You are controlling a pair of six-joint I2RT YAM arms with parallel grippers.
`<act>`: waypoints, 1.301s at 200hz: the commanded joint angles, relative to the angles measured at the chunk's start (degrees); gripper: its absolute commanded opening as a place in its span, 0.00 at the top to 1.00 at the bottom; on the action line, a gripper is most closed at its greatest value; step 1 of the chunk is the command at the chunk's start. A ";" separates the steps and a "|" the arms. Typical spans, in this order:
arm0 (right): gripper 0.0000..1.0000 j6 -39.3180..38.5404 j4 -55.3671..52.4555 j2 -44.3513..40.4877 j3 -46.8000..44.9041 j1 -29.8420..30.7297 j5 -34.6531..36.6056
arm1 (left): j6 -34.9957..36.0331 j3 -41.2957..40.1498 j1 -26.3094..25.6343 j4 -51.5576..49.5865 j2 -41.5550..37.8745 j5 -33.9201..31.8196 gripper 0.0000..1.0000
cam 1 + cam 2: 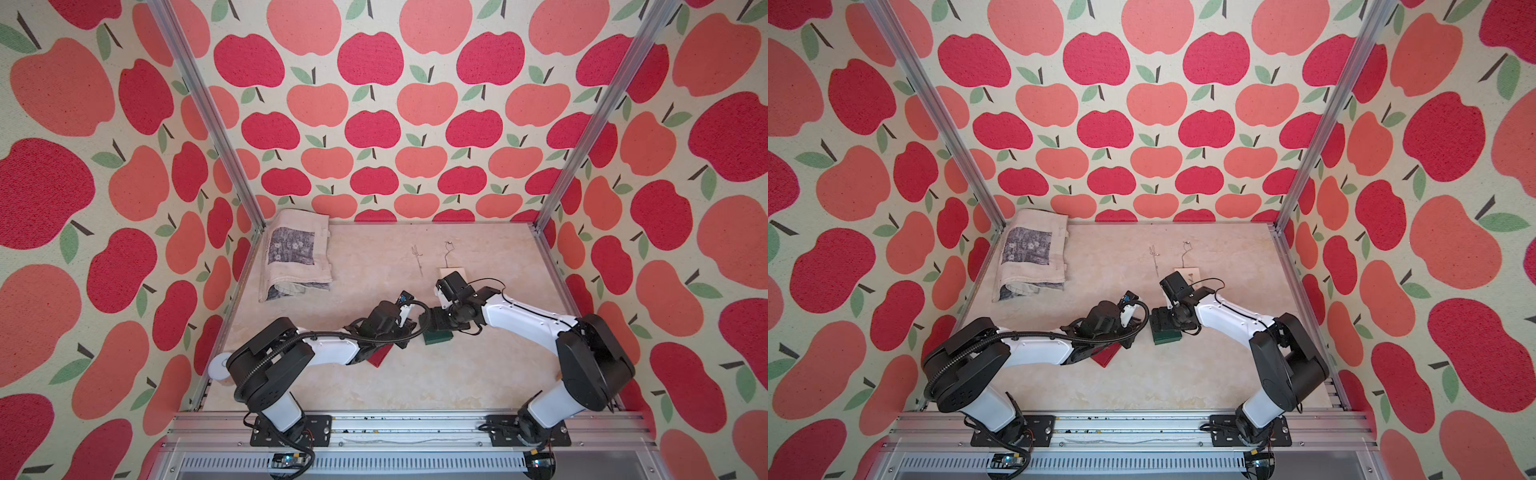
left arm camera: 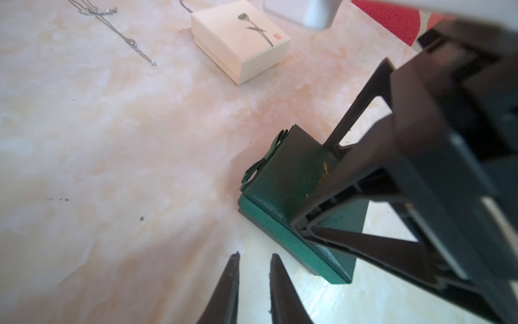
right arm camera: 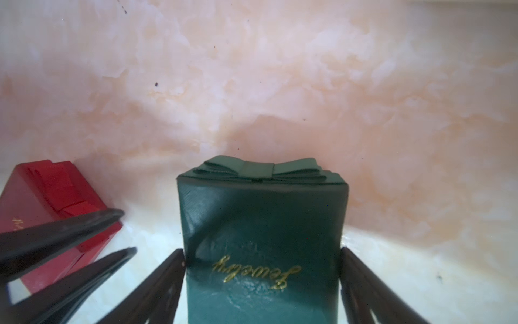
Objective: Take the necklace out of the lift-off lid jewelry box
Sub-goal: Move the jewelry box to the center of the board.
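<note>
A dark green jewelry box (image 3: 260, 218) with a bow and gold "Jewelry" lettering stands on the table, right of centre in both top views (image 1: 436, 336) (image 1: 1167, 336). My right gripper (image 3: 262, 254) straddles it from above. Its fingers (image 3: 179, 261) lie flat against the box's two opposite sides. In the left wrist view the green box (image 2: 280, 179) shows a ribbed teal band under its top. Just beside that box my left gripper (image 2: 255, 254) hovers low over the bare table, its tips slightly apart with nothing between them. The necklace is in plain view.
A red box (image 1: 380, 358) (image 3: 47, 196) lies under the left arm, close to the green one. A white box (image 2: 241, 42) (image 1: 446, 272) sits behind the right wrist. Two silver chains (image 1: 417, 257) (image 1: 449, 249) lie further back. A folded cloth (image 1: 297, 257) fills the back left corner.
</note>
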 commanded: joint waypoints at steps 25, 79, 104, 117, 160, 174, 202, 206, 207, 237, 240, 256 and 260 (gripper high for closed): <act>0.20 0.42 0.50 3.91 -0.88 0.09 3.06 | 2.24 -2.37 0.84 -4.36 -6.87 -3.36 0.77; 0.25 1.42 4.19 8.04 -0.32 -0.45 2.56 | 2.35 -5.02 1.71 -6.61 -13.05 -5.14 0.76; 0.26 2.40 6.26 10.65 1.40 -2.59 1.73 | 2.35 -5.76 1.75 -7.60 -15.15 -5.78 0.76; 0.26 2.62 6.81 12.43 3.34 -3.79 1.44 | 2.35 -6.18 1.79 -8.04 -16.29 -6.22 0.76; 0.26 2.38 5.37 19.85 12.80 -6.43 2.44 | 2.30 -7.85 1.84 -9.90 -20.47 -7.33 0.76; 0.26 2.45 5.19 22.17 15.40 -7.30 2.11 | 2.09 -8.54 1.92 -10.26 -21.89 -7.56 0.75; 0.26 2.62 4.64 26.34 20.46 -8.38 1.44 | 1.49 -9.38 2.01 -11.40 -24.29 -7.80 0.75; 0.26 2.73 4.59 26.88 21.08 -8.54 1.42 | 1.47 -9.38 2.06 -11.62 -24.59 -7.89 0.75; 0.26 2.81 4.53 27.03 21.26 -8.60 1.46 | 1.47 -9.38 2.08 -11.65 -24.65 -7.90 0.75; 0.26 4.20 5.49 30.35 24.86 -9.97 -0.08 | 1.38 -9.55 2.17 -12.79 -26.02 -8.34 0.75; 0.26 4.27 5.33 30.63 25.21 -10.06 -0.17 | 1.38 -9.63 2.19 -12.78 -26.10 -8.35 0.75; 0.26 4.70 5.05 31.67 26.79 -10.28 -0.26 | 1.38 -9.64 2.19 -13.19 -26.47 -8.35 0.75; 0.25 4.90 5.24 31.74 26.92 -10.35 -0.40 | 1.38 -9.64 2.19 -13.38 -26.52 -8.35 0.75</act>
